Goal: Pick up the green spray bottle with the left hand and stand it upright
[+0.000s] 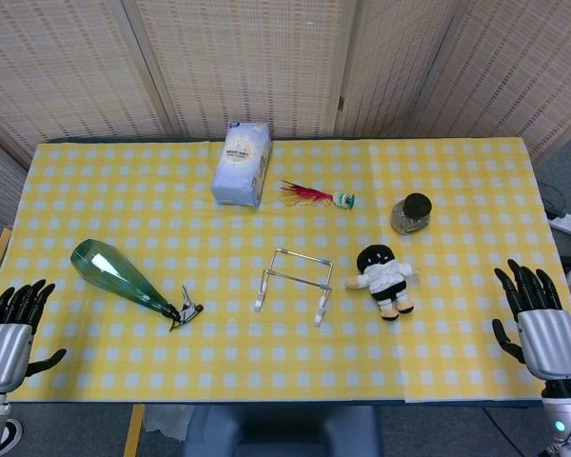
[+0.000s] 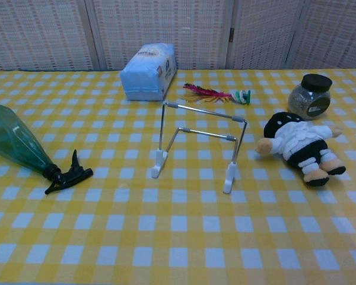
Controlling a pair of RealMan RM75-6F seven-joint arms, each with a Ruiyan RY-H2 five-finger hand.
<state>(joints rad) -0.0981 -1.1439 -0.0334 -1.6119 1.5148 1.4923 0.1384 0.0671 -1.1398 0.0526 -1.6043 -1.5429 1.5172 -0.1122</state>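
Observation:
The green spray bottle (image 1: 119,273) lies on its side on the yellow checked tablecloth, left of centre, its black trigger nozzle (image 1: 186,313) pointing right and toward the front edge. The chest view shows the same green spray bottle (image 2: 16,144) at the far left, partly cut off. My left hand (image 1: 12,328) hovers at the table's front left corner, fingers spread, holding nothing, well to the left of the bottle. My right hand (image 1: 541,322) is at the front right corner, also spread and holding nothing. Neither hand appears in the chest view.
A wire rack (image 1: 293,284) stands mid-table. A plush doll (image 1: 385,280) lies to its right, a dark-lidded jar (image 1: 411,213) behind that. A blue-white packet (image 1: 241,163) and a red feather toy (image 1: 316,196) sit toward the back. Wicker screens close off the rear.

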